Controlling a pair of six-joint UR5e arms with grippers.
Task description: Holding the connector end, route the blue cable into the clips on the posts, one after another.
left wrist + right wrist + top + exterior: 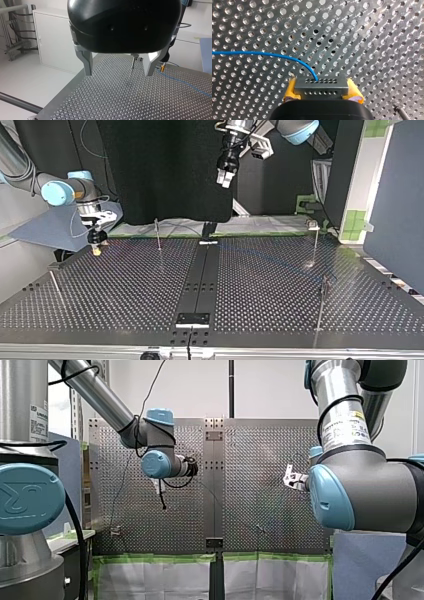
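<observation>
Right wrist view: my right gripper is cut off at the frame edge, so only its yellow pads and black body show. Its jaws are clamped on the connector, a small grey metal block with rows of holes. I can't tell the gap to the perforated table. The blue cable is thin and bright; it leaves the connector, arcs over and runs out of frame. Only the tip of one post shows beside the gripper.

Left wrist view: the black housing of my left gripper hides much of what lies ahead. Its metal fingers are spread wide with nothing between them. My right gripper is mostly behind one finger, with just a yellow tip visible. The cable trails from there along the table and out of frame.

Top view: my left gripper hangs high over the table's far middle. My right gripper is low at the far corner, at the view's left. The connector is too small to read. The cable is a faint bluish line across the far half. There are four thin posts, but the clips are unreadable, and I can't tell whether the cable sits in any of them.

Front view: my right arm's elbow blocks its own gripper. My left arm's fingers are not readable, and the cable is barely traceable.
</observation>
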